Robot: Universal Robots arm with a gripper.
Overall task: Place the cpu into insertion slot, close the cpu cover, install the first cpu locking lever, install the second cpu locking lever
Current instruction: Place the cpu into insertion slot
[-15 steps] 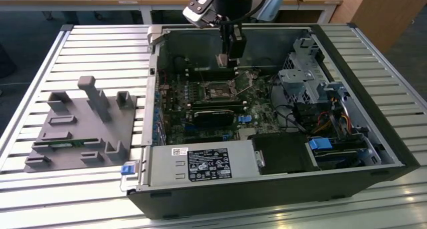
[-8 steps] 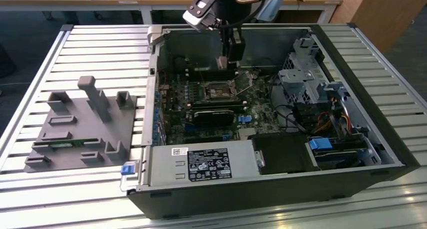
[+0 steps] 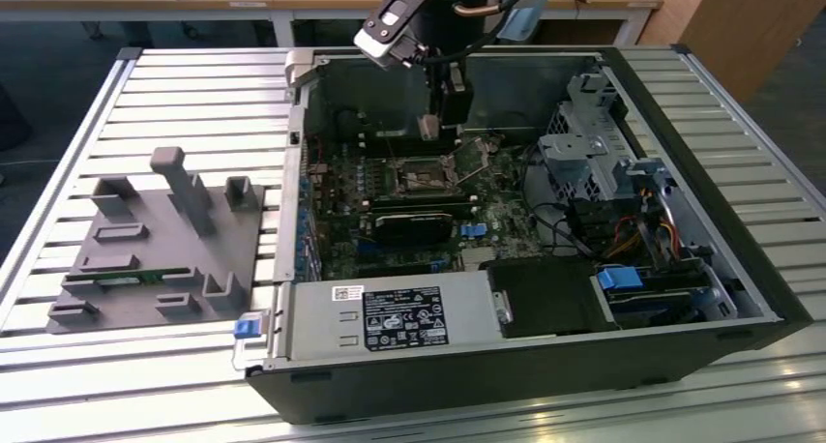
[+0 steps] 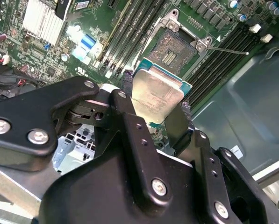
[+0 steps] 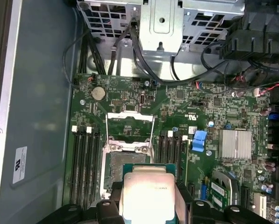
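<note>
Hand (image 4: 154,106) closed on the cpu (image 4: 160,91), pinching its edges. The chip hangs above the board, with the open insertion slot (image 4: 174,52) just beyond and below and the cpu cover (image 5: 130,127) flipped up.

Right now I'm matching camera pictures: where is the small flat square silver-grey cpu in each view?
Exterior view: the cpu, held in the black gripper, over the green motherboard.
Second wrist view: cpu between the fingers, near the open square metal socket.
First wrist view: cpu partly hiding the socket.
Shared landmark: that socket.
</note>
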